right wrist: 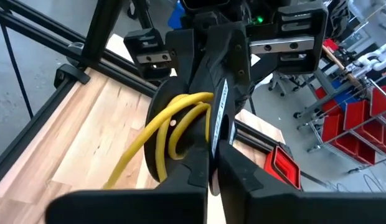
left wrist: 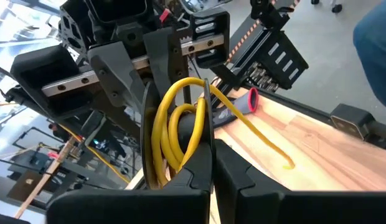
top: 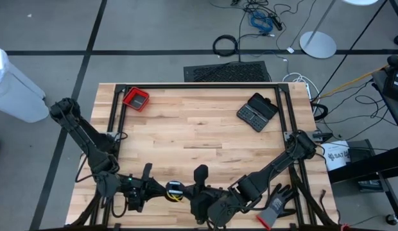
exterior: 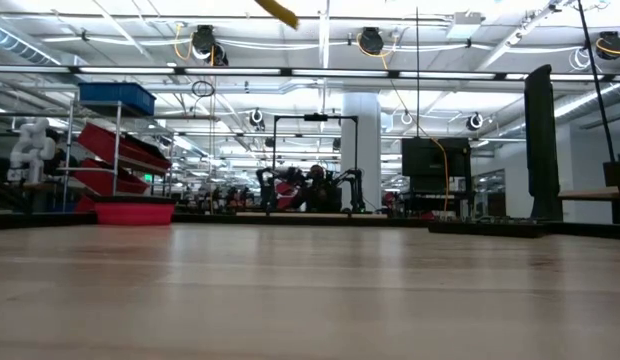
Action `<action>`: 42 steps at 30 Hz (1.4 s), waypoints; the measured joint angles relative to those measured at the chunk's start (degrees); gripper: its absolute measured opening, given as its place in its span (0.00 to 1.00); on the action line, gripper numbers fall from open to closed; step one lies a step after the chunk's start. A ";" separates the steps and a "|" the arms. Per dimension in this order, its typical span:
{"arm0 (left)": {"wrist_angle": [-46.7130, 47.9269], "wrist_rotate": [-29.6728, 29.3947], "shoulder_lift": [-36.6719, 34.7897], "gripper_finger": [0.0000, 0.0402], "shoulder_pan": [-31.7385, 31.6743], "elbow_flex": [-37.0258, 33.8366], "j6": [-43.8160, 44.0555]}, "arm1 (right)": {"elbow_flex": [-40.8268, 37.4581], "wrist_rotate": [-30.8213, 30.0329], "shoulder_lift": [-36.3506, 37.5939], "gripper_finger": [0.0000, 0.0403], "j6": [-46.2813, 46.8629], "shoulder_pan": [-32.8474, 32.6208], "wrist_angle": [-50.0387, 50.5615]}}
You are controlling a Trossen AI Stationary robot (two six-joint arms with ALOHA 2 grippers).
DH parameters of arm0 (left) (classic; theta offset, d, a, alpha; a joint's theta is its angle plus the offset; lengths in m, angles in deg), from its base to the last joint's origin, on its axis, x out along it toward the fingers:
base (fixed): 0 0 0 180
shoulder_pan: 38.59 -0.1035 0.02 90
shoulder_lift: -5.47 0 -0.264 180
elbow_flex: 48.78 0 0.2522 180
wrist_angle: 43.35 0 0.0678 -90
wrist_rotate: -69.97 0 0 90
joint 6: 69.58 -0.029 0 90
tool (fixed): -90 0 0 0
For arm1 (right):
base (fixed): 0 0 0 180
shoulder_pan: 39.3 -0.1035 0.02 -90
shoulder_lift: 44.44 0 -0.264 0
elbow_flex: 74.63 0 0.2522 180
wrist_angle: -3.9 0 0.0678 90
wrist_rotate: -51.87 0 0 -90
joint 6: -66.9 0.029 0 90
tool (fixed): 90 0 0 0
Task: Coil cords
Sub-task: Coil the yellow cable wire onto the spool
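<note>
The yellow cord (top: 176,192) is wound into a small coil of a few loops, held in the air above the table's near edge. My left gripper (top: 164,188) comes at it from the left and my right gripper (top: 187,192) from the right; both are shut on the thin rims of the black spool that the cord is wound on. The loops (left wrist: 174,121) show up close in the left wrist view, and the same loops (right wrist: 180,124) in the right wrist view. A yellow bit (exterior: 280,12) shows at the top of the low view. I cannot make out the black cord. My left gripper pinches the thin black rim of the spool (left wrist: 160,163) between its two fingers, coming in about level from the table's left. The coil stands upright, clear of the table. The cord's loose end (left wrist: 281,160) trails down toward the wood. My right gripper pinches the thin black rim of the spool between its two fingers, slanting slightly down from the table's right, opposite my left gripper. The loops stand upright in the hold, lifted clear. The loose end (right wrist: 121,171) runs off slack below.
A grey-black glove (top: 276,206) with a red cuff lies at the near right corner, close to my right arm. A red tray (top: 135,98) sits far left and a black case (top: 257,111) far right. A black frame (top: 199,85) borders the table.
</note>
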 joint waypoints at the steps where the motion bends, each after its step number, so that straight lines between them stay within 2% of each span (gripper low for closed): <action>1: 0.01 0.00 0.00 0.01 -0.05 0.00 0.00 | 0.00 -0.03 0.00 0.02 0.02 -0.04 0.31; 6: 0.04 0.00 0.00 0.01 -0.17 0.00 0.00 | 0.00 -0.18 0.02 0.04 0.95 -0.13 1.06; 9: 0.04 0.00 0.00 0.01 -0.17 0.00 0.57 | 0.00 -0.33 0.02 0.02 0.74 -0.13 1.12; 14: -2.36 -1.97 0.00 0.05 -0.26 -0.02 3.07 | 0.00 -3.47 0.11 0.01 -0.26 -0.21 1.14; 17: -5.20 -2.90 0.00 0.14 -0.22 -0.02 5.40 | 0.00 -5.91 0.15 0.01 -1.59 -0.21 1.34; 21: -7.25 -3.95 -0.02 0.32 -0.23 -0.02 8.63 | 0.00 -7.44 0.38 0.00 -3.22 -0.21 1.94; 25: -7.58 -8.67 -0.02 0.49 -0.22 -0.02 8.90 | -0.09 -10.48 1.55 0.00 -4.20 -0.21 4.33; 29: -8.53 -11.85 -0.07 0.59 0.00 -0.02 8.70 | -0.09 -11.58 2.81 0.00 -3.98 -0.21 5.90; 33: -9.90 -12.94 -0.09 0.61 0.11 0.00 8.78 | -0.09 -11.61 3.85 0.00 -4.02 -0.21 7.08; 35: -11.07 -16.97 -0.09 0.61 0.38 0.00 9.50 | -0.09 -11.62 4.64 0.00 -4.01 -0.23 8.35; 38: -12.51 -23.79 -0.13 0.61 -0.20 0.00 15.55 | -0.09 -11.87 6.34 0.00 -4.00 0.01 9.23; 42: -10.15 -24.26 -0.13 0.61 -2.42 0.00 23.45 | -0.09 -13.53 9.70 0.00 -5.14 0.90 9.17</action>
